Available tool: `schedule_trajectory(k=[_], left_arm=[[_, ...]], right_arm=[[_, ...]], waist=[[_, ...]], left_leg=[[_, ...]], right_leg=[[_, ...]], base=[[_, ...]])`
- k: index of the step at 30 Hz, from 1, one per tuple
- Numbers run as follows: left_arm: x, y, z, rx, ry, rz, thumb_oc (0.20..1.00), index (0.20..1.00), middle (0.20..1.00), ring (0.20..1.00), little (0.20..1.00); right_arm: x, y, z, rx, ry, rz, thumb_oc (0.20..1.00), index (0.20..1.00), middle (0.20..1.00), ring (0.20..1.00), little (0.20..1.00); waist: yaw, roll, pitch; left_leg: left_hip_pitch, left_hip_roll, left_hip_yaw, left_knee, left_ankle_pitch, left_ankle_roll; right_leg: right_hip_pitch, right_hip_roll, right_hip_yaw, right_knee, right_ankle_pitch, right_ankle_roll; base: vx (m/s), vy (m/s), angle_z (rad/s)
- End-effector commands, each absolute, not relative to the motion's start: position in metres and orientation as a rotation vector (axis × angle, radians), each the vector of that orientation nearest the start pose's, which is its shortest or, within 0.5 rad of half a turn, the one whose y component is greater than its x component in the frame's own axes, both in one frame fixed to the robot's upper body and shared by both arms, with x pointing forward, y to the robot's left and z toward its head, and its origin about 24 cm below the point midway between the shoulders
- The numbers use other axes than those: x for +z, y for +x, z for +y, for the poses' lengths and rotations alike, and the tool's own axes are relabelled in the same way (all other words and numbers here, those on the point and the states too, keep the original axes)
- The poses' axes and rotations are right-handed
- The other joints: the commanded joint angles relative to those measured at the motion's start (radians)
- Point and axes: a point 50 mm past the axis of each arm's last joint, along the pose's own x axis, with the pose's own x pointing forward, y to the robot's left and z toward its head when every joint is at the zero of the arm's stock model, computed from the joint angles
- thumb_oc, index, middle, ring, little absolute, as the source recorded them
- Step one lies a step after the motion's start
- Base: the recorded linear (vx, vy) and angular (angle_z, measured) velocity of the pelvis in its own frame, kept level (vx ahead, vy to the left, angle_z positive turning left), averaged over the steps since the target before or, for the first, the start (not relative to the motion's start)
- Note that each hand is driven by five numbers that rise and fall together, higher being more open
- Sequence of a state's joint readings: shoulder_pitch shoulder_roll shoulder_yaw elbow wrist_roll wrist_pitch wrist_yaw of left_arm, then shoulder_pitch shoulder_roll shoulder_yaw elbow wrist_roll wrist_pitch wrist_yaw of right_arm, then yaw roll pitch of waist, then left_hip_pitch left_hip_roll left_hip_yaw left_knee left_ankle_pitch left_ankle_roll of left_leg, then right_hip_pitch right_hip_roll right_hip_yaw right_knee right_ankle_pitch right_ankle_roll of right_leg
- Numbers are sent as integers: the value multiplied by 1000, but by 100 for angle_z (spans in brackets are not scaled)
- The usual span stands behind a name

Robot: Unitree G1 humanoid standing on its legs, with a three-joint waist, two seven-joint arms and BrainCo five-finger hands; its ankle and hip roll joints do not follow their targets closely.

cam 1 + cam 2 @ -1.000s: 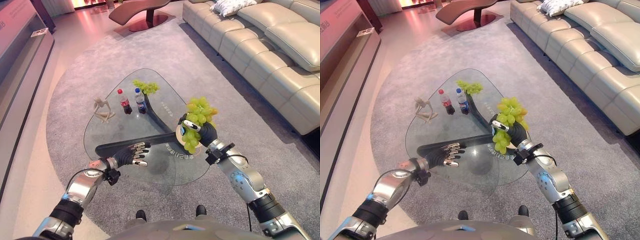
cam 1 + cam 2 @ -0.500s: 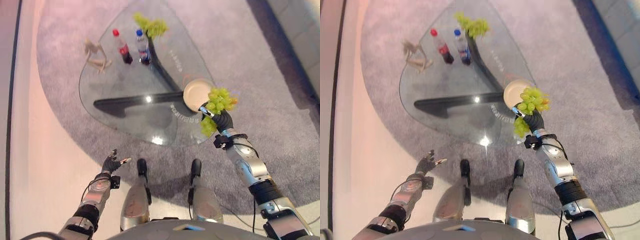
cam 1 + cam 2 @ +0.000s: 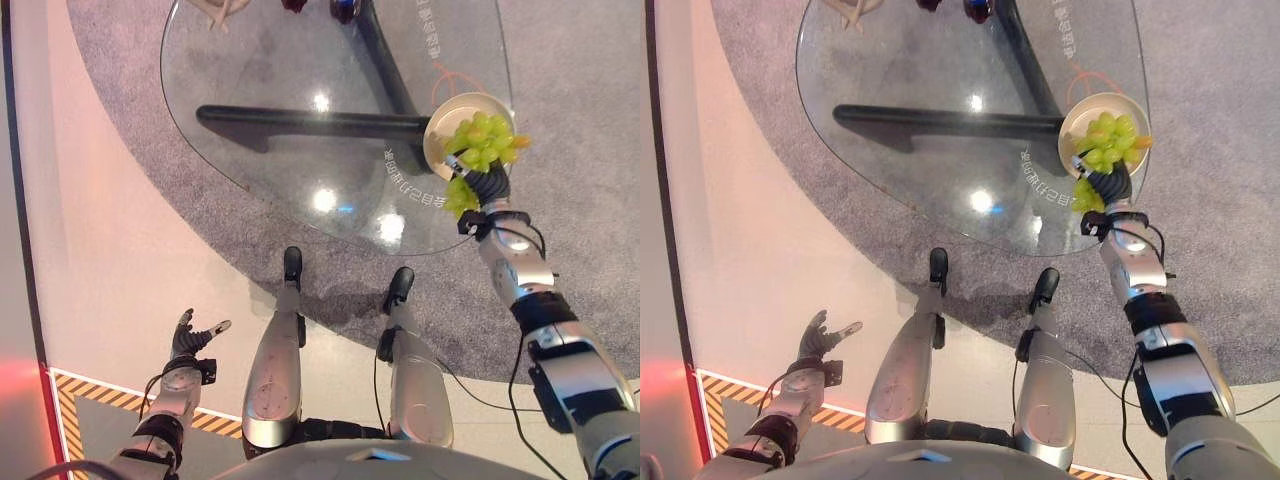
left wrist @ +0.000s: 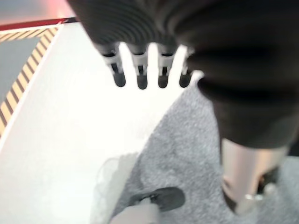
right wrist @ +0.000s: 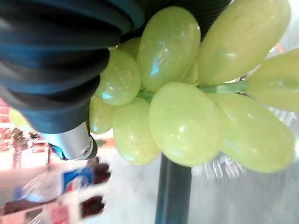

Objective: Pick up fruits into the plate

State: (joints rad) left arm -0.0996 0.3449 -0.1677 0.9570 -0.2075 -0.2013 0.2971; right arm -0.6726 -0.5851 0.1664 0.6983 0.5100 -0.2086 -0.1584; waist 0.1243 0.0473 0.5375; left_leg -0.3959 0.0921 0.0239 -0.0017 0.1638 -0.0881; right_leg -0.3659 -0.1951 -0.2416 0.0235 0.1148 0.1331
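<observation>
Left eye view, looking straight down. One glass table (image 3: 270, 150) stood on a grey rug (image 3: 120, 90). One cream plate (image 3: 445, 125) sat near the table's right edge. One bunch of green grapes (image 3: 482, 143) was counted, held in the right hand (image 3: 487, 182) over the plate's right side; most of the bunch lay above the plate, a smaller cluster (image 3: 460, 196) hung lower, past the plate's rim and beside the wrist. Whether the grapes touched the plate could not be told.

Right hand: fingers curled round the bunch. Right wrist view showed the grapes (image 5: 187, 107) pressed close against the dark cover, one silver finger (image 5: 74, 144) beside them.

Left hand (image 3: 188, 338): low at the robot's left side, over pale floor (image 3: 110, 280), well apart from the table. Fingers spread and straight, holding nothing. Left wrist view showed the fingers (image 4: 140, 70) straight in a row over the floor and the rug's edge.

At the table's far edge: bottoms of two bottles (image 3: 318, 8) and part of one pale figurine (image 3: 215, 12), all cut off by the frame. One yellow-and-black striped line (image 3: 95, 395) ran along the floor by the left arm.
</observation>
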Motion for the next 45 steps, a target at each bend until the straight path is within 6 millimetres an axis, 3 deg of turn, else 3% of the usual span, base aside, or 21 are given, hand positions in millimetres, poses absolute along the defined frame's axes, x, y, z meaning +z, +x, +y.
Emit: schedule_trajectory(k=[1, 6, 8, 14, 16, 18, 19, 20, 21, 25, 32, 37, 38, 42, 45], left_arm=[[-97, 187, 265, 321, 383, 633, 1000, 1000, 1000, 1000, 1000], [-99, 184, 261, 291, 390, 644, 1000, 1000, 1000, 1000, 1000], [-101, 184, 255, 244, 406, 643, 1000, 1000, 1000, 1000, 1000], [-109, 171, 242, 171, 424, 670, 1000, 1000, 1000, 1000, 1000], [-113, 163, 240, 147, 437, 691, 1000, 1000, 1000, 1000, 1000], [-112, 164, 239, 142, 431, 688, 1000, 1000, 1000, 1000, 1000], [-114, 160, 238, 131, 433, 701, 1000, 1000, 1000, 1000, 1000], [-114, 159, 237, 124, 436, 699, 1000, 1000, 1000, 1000, 1000], [-115, 158, 236, 114, 442, 696, 1000, 1000, 1000, 1000, 1000], [-112, 161, 236, 107, 449, 685, 1000, 1000, 1000, 1000, 1000], [-110, 167, 245, 121, 475, 712, 1000, 1000, 1000, 1000, 1000], [-110, 167, 256, 139, 487, 759, 1000, 1000, 1000, 1000, 1000], [-109, 168, 262, 158, 479, 778, 1000, 1000, 1000, 1000, 1000], [-106, 170, 274, 202, 465, 786, 1000, 1000, 1000, 1000, 1000], [-102, 177, 281, 241, 480, 783, 1000, 1000, 1000, 1000, 1000]], right_arm=[[192, 357, -292, -331, -187, -380, 200, 200, 200, 200, 200], [212, 359, -307, -405, -231, -397, 200, 200, 200, 200, 200], [233, 358, -320, -460, -275, -405, 200, 200, 200, 200, 200], [262, 357, -339, -543, -311, -390, 200, 200, 200, 200, 200], [265, 357, -344, -569, -317, -358, 200, 200, 200, 200, 200], [272, 357, -346, -585, -318, -357, 200, 200, 200, 200, 200], [271, 357, -348, -589, -323, -336, 269, 269, 269, 269, 269], [272, 357, -349, -591, -321, -325, 884, 884, 884, 884, 884], [274, 357, -351, -588, -321, -314, 1000, 1000, 1000, 1000, 1000], [272, 358, -352, -575, -283, -279, 1000, 1000, 1000, 1000, 1000], [212, 347, -384, -712, -268, 77, 1000, 1000, 1000, 1000, 1000], [205, 337, -397, -813, -755, 276, 1000, 1000, 1000, 1000, 1000], [207, 336, -398, -824, -937, 304, 1000, 1000, 1000, 1000, 1000], [198, 338, -393, -810, -1028, 309, 1000, 1000, 1000, 1000, 1000], [169, 338, -385, -753, -1011, 322, 1000, 1000, 1000, 1000, 1000]], waist=[[16, 42, -18], [23, 69, -18], [24, 101, -18], [32, 167, -18], [34, 176, -18], [36, 182, -18], [37, 183, -18], [37, 184, -18], [37, 186, -18], [37, 184, -18], [34, 164, -18], [34, 145, -18], [32, 130, -18], [26, 100, -18], [16, 68, -18]], left_leg=[[-98, -138, 15, 137, -151, 48], [-159, -146, 14, 165, -150, 48], [-205, -151, 19, 188, -145, 46], [-249, -163, 24, 221, -148, 46], [-230, -166, 23, 232, -178, 39], [-259, -166, 26, 233, -150, 45], [-237, -169, 21, 241, -179, 40], [-238, -169, 21, 244, -179, 40], [-239, -168, 21, 245, -179, 40], [-261, -163, 25, 249, -154, 46], [-224, -154, 23, 246, -162, 57], [-181, -149, 14, 232, -160, 61], [-157, -145, 10, 224, -160, 62], [-92, -136, 6, 201, -163, 60], [-5, -122, 3, 170, -168, 57]], right_leg=[[-130, 25, -60, 237, -160, -42], [-196, 16, -57, 271, -163, -45], [-250, 5, -50, 300, -167, -47], [-318, -8, -33, 358, -190, -62], [-307, -7, -16, 381, -231, -59], [-332, -6, -26, 377, -203, -70], [-316, -4, -10, 393, -237, -64], [-319, -3, -8, 396, -238, -66], [-319, -2, -7, 398, -240, -67], [-338, 1, -18, 398, -214, -81], [-299, 10, -20, 381, -204, -80], [-248, 19, -24, 356, -193, -78], [-219, 24, -24, 336, -185, -75], [-147, 32, -27, 304, -180, -69], [-59, 39, -24, 275, -180, -62]], base=[[36, 26, 10], [38, 11, 8], [51, 18, 10], [80, 46, 7], [159, -2, 6], [53, 10, 9], [40, 10, 5], [128, -7, 3], [53, 9, -3], [-18, 9, -4], [9, -26, 2], [-25, -26, 1], [-50, -62, 3], [-57, -33, 4], [-53, -15, -1]])
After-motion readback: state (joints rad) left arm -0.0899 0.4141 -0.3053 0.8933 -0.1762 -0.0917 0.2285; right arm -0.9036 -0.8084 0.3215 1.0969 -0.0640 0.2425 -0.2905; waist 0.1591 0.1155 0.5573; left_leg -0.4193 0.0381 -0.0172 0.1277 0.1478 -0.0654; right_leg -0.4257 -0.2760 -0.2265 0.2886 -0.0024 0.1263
